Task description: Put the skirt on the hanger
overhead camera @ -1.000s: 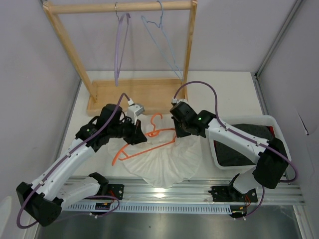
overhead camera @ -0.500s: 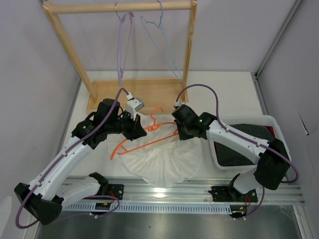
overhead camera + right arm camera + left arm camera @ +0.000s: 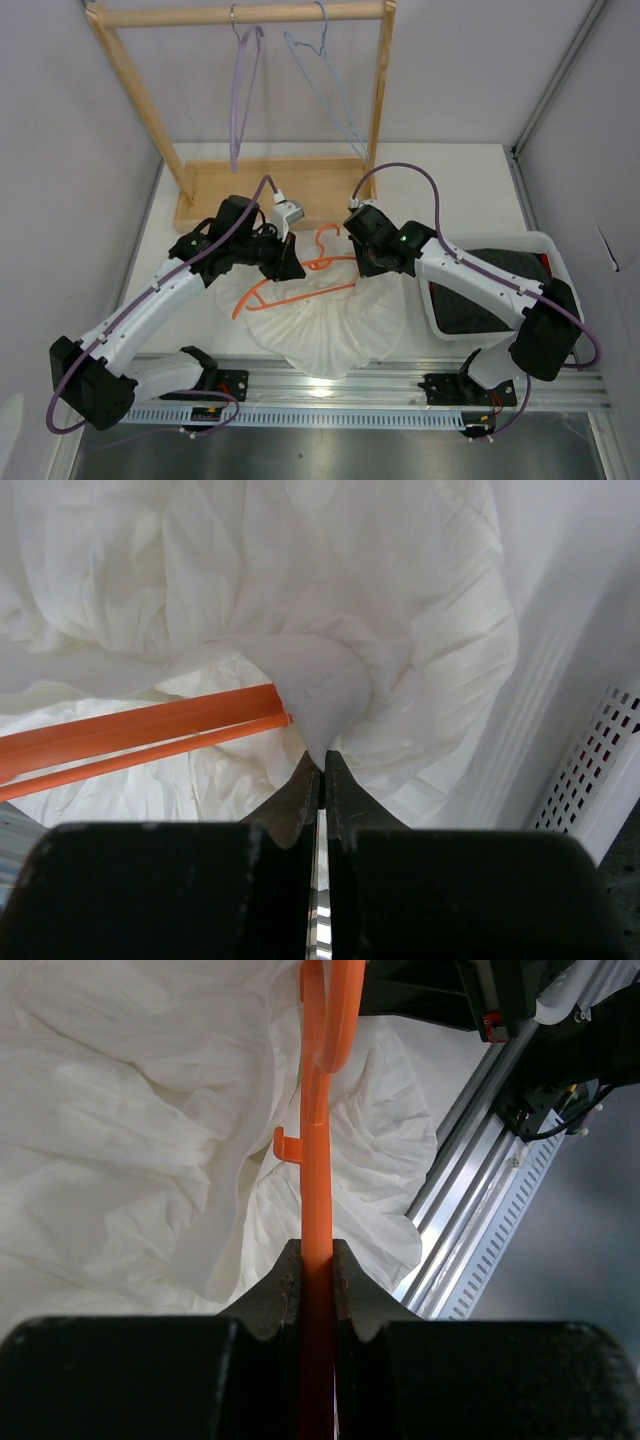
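The white skirt (image 3: 325,325) lies fanned out on the table between the arms, its waist towards the back. The orange hanger (image 3: 312,270) lies across its upper part, hook pointing back. My left gripper (image 3: 290,268) is shut on the hanger's bar; in the left wrist view the orange bar (image 3: 317,1180) runs straight out from between the fingers (image 3: 277,1295) over the skirt (image 3: 120,1140). My right gripper (image 3: 368,268) is shut on a fold of the skirt's waist (image 3: 325,695), right beside the hanger's end (image 3: 150,730).
A wooden rack (image 3: 240,15) stands at the back with a purple hanger (image 3: 240,100) and a light blue wire hanger (image 3: 325,90). A white bin (image 3: 560,255) with dark cloth (image 3: 490,290) sits at the right. A metal rail (image 3: 400,385) runs along the near edge.
My left gripper has moved right and back with the hanger, swinging it closer to the right gripper. The right gripper has held the skirt's waist nearly in place.
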Controlling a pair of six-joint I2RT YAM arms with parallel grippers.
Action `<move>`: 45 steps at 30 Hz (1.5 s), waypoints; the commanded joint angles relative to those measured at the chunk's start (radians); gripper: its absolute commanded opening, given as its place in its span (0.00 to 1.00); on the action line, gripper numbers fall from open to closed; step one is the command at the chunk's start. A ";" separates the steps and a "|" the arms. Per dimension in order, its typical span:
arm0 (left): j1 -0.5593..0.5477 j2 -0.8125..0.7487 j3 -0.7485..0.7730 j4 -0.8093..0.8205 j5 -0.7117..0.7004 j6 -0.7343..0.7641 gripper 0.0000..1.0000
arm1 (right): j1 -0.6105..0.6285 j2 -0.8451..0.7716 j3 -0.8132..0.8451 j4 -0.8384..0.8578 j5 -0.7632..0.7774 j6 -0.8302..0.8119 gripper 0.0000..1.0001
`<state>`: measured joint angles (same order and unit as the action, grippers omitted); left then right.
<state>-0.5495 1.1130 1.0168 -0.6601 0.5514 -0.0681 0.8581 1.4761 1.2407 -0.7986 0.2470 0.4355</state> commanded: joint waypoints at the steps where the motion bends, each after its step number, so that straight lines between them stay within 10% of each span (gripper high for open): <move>1: -0.007 0.014 0.009 0.054 0.065 0.028 0.00 | 0.007 0.009 0.089 -0.005 0.038 -0.012 0.00; 19: -0.007 0.142 0.016 0.155 0.088 -0.019 0.00 | 0.053 0.069 0.099 0.042 0.089 -0.046 0.00; 37: -0.009 0.261 -0.007 0.203 0.079 -0.053 0.00 | 0.078 -0.034 0.057 0.096 0.101 -0.011 0.50; 45: -0.012 0.263 0.000 0.198 0.076 -0.049 0.00 | 0.082 -0.120 0.016 0.197 0.068 0.035 0.53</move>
<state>-0.5499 1.3727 1.0134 -0.4721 0.6250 -0.1158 0.9340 1.3876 1.2732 -0.6838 0.3241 0.4397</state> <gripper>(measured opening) 0.145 0.528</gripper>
